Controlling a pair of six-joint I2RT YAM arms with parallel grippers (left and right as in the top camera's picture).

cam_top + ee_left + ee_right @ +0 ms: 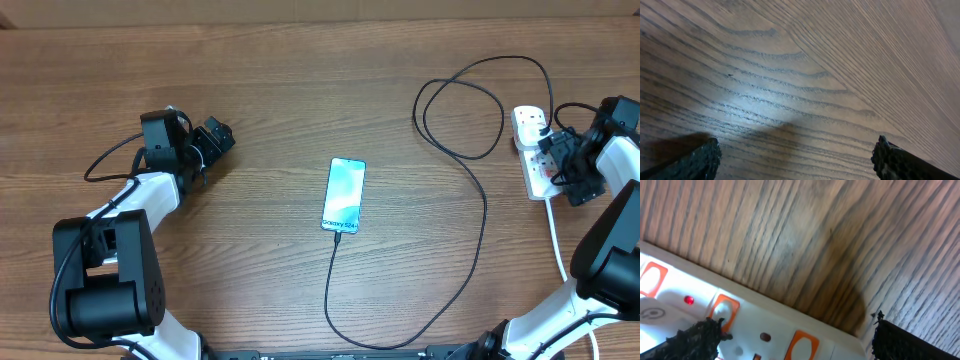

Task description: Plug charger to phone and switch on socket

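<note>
The phone (344, 194) lies flat mid-table, screen lit blue-white. The charger (470, 260), a thin black cable, meets the phone's lower edge, runs toward the front edge, swings right and loops up to the socket (530, 150). This white strip lies at the far right. My right gripper (556, 160) hovers open over the socket. In the right wrist view the socket (770, 330) shows orange switches and a red light, and the right gripper (797, 325) straddles it with nothing held. My left gripper (222, 136) rests open at the left, over bare wood (797, 150).
A thick white cord (556, 235) leaves the socket toward the front right edge. The cable's loops (460, 110) lie left of the socket. Both arm bases stand at the front edge of the wooden table (300, 80).
</note>
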